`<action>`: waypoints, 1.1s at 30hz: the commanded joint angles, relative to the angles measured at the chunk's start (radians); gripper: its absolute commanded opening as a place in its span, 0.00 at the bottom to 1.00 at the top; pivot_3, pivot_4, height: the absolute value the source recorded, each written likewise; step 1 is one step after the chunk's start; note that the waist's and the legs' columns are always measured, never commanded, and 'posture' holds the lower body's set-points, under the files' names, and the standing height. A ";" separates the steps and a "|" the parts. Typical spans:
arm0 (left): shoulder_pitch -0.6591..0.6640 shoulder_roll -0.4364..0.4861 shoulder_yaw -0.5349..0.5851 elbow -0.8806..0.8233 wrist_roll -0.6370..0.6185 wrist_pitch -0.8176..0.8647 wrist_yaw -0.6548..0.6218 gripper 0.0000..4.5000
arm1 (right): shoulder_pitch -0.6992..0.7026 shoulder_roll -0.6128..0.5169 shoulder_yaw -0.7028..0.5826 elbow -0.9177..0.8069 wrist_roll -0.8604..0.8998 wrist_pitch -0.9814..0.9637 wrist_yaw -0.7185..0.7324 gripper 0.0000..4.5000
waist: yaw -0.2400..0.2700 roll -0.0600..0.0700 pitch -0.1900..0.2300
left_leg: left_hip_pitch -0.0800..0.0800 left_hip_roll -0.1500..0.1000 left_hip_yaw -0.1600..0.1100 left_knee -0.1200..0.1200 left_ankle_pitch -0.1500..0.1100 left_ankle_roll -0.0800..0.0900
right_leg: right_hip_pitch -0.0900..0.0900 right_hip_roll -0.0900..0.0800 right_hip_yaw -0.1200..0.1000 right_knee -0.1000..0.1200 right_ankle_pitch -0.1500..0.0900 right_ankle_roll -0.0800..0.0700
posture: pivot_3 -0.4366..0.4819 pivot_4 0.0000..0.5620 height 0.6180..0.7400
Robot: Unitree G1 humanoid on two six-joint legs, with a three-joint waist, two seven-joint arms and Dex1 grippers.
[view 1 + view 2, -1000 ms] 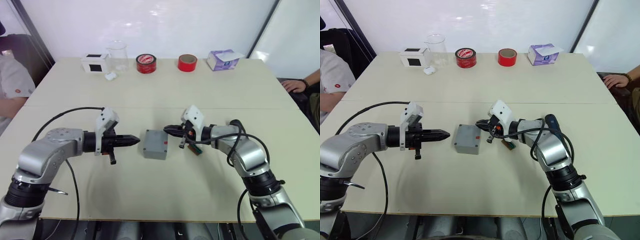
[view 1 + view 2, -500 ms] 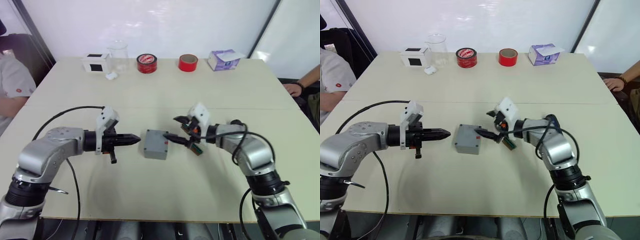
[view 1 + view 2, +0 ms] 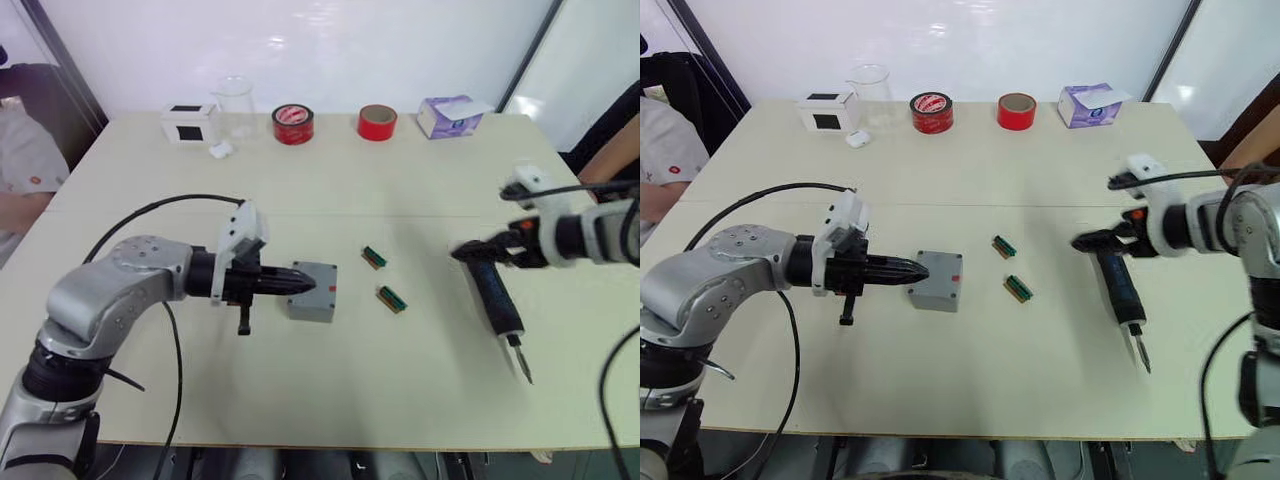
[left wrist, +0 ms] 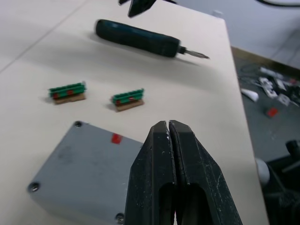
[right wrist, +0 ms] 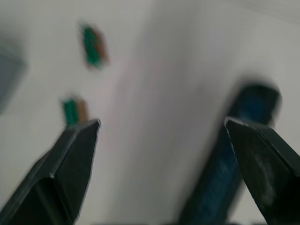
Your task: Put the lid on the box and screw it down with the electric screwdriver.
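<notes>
We see one gray box (image 3: 313, 291) with its lid (image 4: 84, 171) already on, at the centre of the desk (image 3: 330, 190). The left pincer (image 3: 300, 281) is clenched empty, its tip at the box's left side. The right pincer (image 3: 470, 252) is released wide above the single electric screwdriver (image 3: 496, 301), at the right of the frame. Two small green connectors (image 3: 374, 257) lie between box and screwdriver. Along the top edge we count two red tape rolls (image 3: 292, 125), one beaker (image 3: 234, 108), one white box (image 3: 189, 124) and one tissue box (image 3: 449, 117).

No lettering, brand, number or sign can be read on anything on the table (image 3: 330, 190) here.
</notes>
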 commanded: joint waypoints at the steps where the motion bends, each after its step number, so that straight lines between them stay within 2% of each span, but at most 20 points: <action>1: -0.023 0.023 -0.024 -0.040 0.026 -0.053 -0.039 0.00 | -0.020 -0.055 0.107 0.095 -0.001 0.007 0.038 0.99 | -0.002 0.000 0.000 | 0.000 0.000 0.000 0.000 0.000 0.000 | 0.000 0.000 0.000 0.000 0.000 0.000 | 0.48 0.27 1.00; 4: 0.001 0.031 -0.029 -0.058 0.031 -0.067 -0.044 0.00 | -0.031 -0.056 0.172 0.169 -0.038 0.007 0.033 0.99 | -0.002 0.000 0.000 | 0.000 0.000 0.001 0.001 0.000 0.000 | 0.000 0.000 0.000 0.000 0.000 0.000 | 0.48 0.27 1.00; 14: 0.064 0.015 -0.006 -0.111 0.007 -0.042 0.015 0.00 | -0.032 -0.111 0.332 0.228 -0.067 -0.044 0.153 0.99 | 0.002 0.000 0.000 | 0.000 0.000 0.000 0.001 0.000 0.000 | 0.000 0.000 0.000 0.000 0.000 0.000 | 0.48 0.27 1.00; 22: 0.103 0.003 0.008 -0.138 -0.014 -0.023 0.079 0.00 | -0.035 -0.065 0.427 0.311 -0.131 -0.119 0.214 0.99 | 0.002 0.000 0.000 | 0.000 0.000 0.000 0.002 0.000 0.000 | 0.000 0.000 0.000 0.000 0.001 0.003 | 0.48 0.27 1.00; 24: 0.111 0.006 0.012 -0.143 -0.021 -0.019 0.091 0.00 | -0.038 -0.057 0.457 0.321 -0.151 -0.137 0.233 0.88 | 0.000 -0.001 -0.001 | 0.001 0.000 0.000 0.002 0.000 0.000 | 0.002 0.000 0.000 0.000 0.001 0.003 | 0.48 0.27 1.00; 25: 0.114 0.008 0.015 -0.145 -0.024 -0.018 0.094 0.00 | -0.038 -0.055 0.470 0.323 -0.159 -0.143 0.244 0.86 | 0.000 -0.002 -0.001 | 0.001 0.000 0.000 0.002 0.000 0.000 | 0.002 0.000 0.000 0.000 0.001 0.002 | 0.48 0.27 1.00; 26: 0.117 0.010 0.018 -0.146 -0.026 -0.017 0.097 0.00 | -0.039 -0.053 0.480 0.326 -0.165 -0.145 0.255 0.76 | 0.000 -0.003 -0.001 | 0.002 0.000 0.000 0.002 0.000 0.000 | 0.002 0.000 0.000 0.000 0.001 0.002 | 0.48 0.27 1.00; 31: 0.131 0.030 0.036 -0.121 -0.011 -0.031 0.099 0.00 | -0.034 -0.023 0.500 0.341 -0.201 -0.158 0.275 0.40 | 0.001 -0.010 -0.006 | 0.002 0.000 0.000 0.002 0.000 0.000 | 0.003 0.001 0.000 0.000 0.001 0.002 | 0.48 0.27 1.00; 33: 0.132 0.035 0.037 -0.104 -0.004 -0.041 0.093 0.00 | -0.035 -0.009 0.491 0.354 -0.220 -0.171 0.271 0.40 | 0.001 -0.013 -0.007 | 0.003 0.000 0.000 0.002 0.000 0.000 | 0.004 0.001 0.000 0.000 0.000 0.000 | 0.48 0.27 1.00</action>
